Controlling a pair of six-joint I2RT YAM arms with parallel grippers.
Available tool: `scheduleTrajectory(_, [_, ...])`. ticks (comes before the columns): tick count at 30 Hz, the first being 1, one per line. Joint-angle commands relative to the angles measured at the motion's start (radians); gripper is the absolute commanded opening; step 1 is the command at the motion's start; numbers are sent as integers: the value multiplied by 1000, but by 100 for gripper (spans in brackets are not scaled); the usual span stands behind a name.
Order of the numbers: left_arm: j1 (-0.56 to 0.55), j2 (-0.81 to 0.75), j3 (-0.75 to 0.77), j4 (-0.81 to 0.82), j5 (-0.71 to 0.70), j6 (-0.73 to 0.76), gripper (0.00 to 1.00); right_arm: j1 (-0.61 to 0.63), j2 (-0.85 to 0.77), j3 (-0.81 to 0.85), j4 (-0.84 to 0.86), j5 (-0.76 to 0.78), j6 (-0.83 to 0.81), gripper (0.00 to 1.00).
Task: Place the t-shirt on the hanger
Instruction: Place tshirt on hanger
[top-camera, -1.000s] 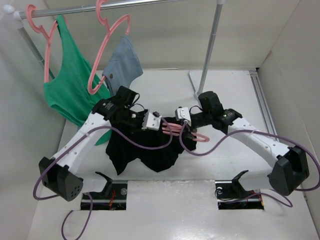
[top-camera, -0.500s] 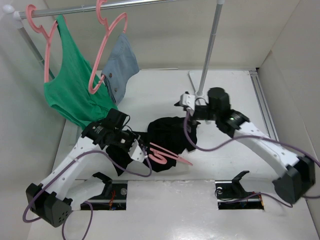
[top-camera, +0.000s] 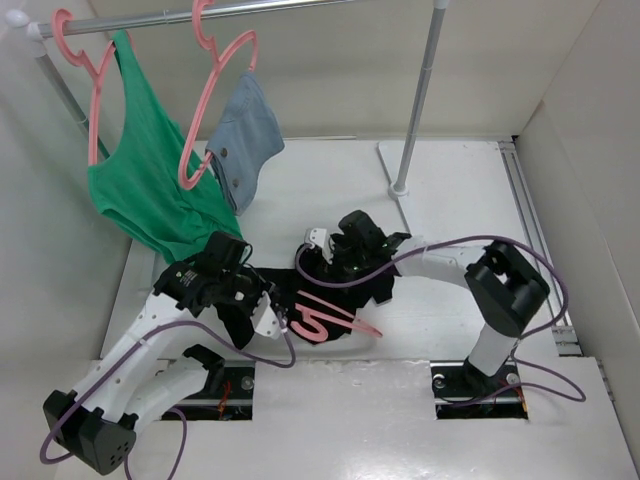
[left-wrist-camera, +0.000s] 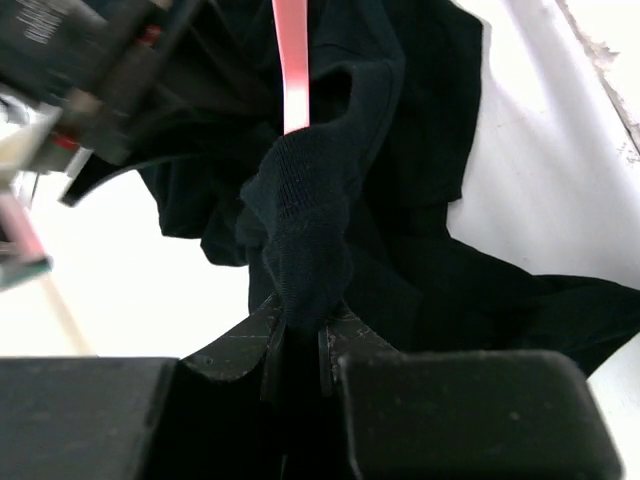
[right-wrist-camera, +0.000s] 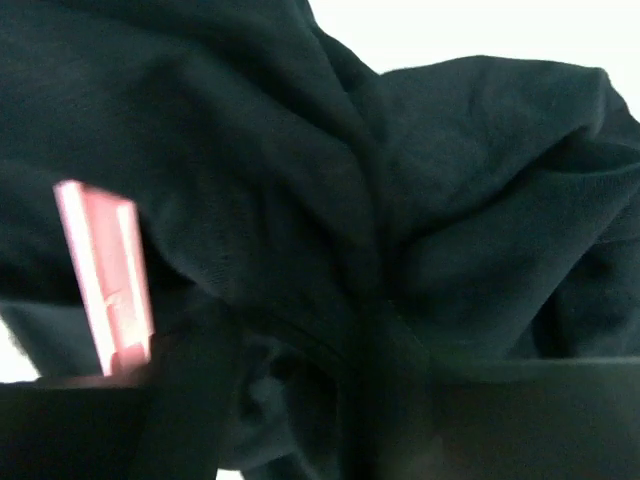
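Observation:
The black t-shirt (top-camera: 345, 290) lies bunched on the table between the two arms. The pink hanger (top-camera: 335, 318) pokes out of its near edge, hook to the left. My left gripper (top-camera: 280, 318) is at the shirt's left side, shut on a thick fold of the black cloth (left-wrist-camera: 300, 270). Beyond that fold, a pink hanger bar (left-wrist-camera: 290, 60) runs away through the cloth. My right gripper (top-camera: 312, 258) presses into the shirt's far edge. Its wrist view is filled with dark t-shirt (right-wrist-camera: 450, 200), and a ridge of cloth runs down between its blurred fingers. A pink hanger end (right-wrist-camera: 105, 290) shows at the left.
A green tank top (top-camera: 150, 185) and a small blue-grey garment (top-camera: 248, 130) hang on pink hangers from the rail (top-camera: 270, 8) at the back left. The rail's pole (top-camera: 420, 100) stands on a base plate (top-camera: 405, 165) behind the shirt. White walls close in left and right.
My right arm has swung down from the back onto the shirt's far edge, and its jaws are closing. My left arm has drawn the shirt and hanger down toward the near left.

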Motion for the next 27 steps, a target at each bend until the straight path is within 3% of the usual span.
scheduleTrajectory(1, [2,-20,-2,44,41,-68,0,6,55,61,33,11,62,32])
scheduleTrajectory(4, [2,-40,7,74,50,-126,0,-33,66,61,33,35,103,0])
scheduleTrajectory(8, [2,-60,18,215,38,-379,0,-169,10,-23,33,56,189,0])
scheduleTrajectory(10, [2,-60,30,271,38,-518,0,-305,-62,-102,49,56,258,0])
scheduleTrajectory(13, [36,-60,39,370,38,-626,0,-509,-166,-211,92,43,329,0])
scheduleTrajectory(18, [91,-41,39,530,-11,-832,0,-686,-242,-262,93,7,352,0])
scheduleTrajectory(20, [106,-5,50,544,-48,-863,0,-760,-275,-262,70,-18,352,0])
scheduleTrajectory(23, [106,70,88,504,-170,-797,0,-839,-331,-262,39,-39,352,0])
scheduleTrajectory(24, [117,99,89,516,-250,-797,0,-850,-348,-262,27,-20,352,0])
scheduleTrajectory(27, [131,125,89,516,-298,-755,0,-850,-403,-211,-28,2,317,0])
